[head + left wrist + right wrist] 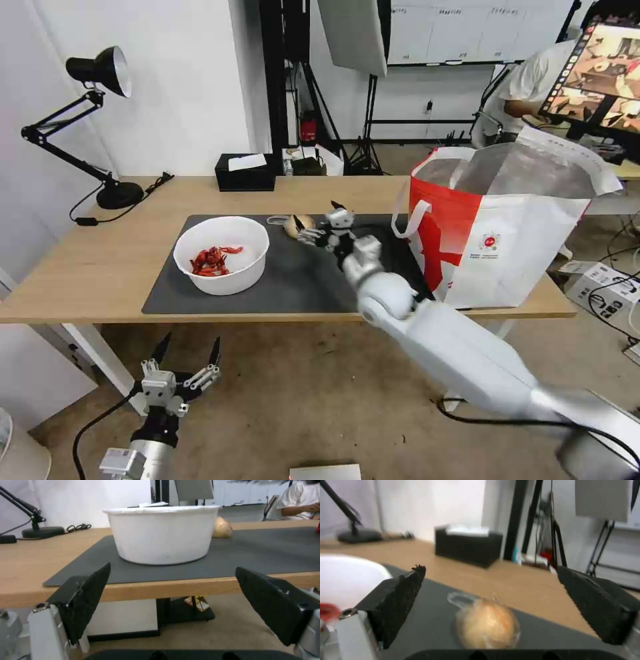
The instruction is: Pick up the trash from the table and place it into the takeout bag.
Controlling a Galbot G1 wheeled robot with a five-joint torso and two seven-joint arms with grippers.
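Left gripper [189,361]: parked low in front of the worktop's near edge, a little above its surface level, jaws wide apart and holding nothing; its wrist view looks across at the bowl's side.
Right gripper [311,235]: reaching out over the dark grey mat [293,287], jaws spread apart, lined up on the beige ball and not yet closed on it.
Beige ball [486,623]: onion-like and in a clear wrap, lying on the mat near its far edge, between the bowl and the bag.
White bowl [222,254]: on the mat to the left of the ball, red crayfish shells [211,260] in its bottom.
Takeout bag [497,227]: standing open on the right end of the worktop [80,267], silver lining showing, a white loop handle hanging on the side facing the arm.
Risk, grasp: the ball is round and its wrap looks slick, so jaws closing off-centre would likely squirt it away along the mat.
Risk, carry: the bag's wall is tall; a low swing could catch the rim or the handle and tip the bag.
Around: a black tissue box [245,173] and a desk lamp [100,120] stand at the back, well clear of the reach.
In the way: nothing lies between the jaws and the ball.
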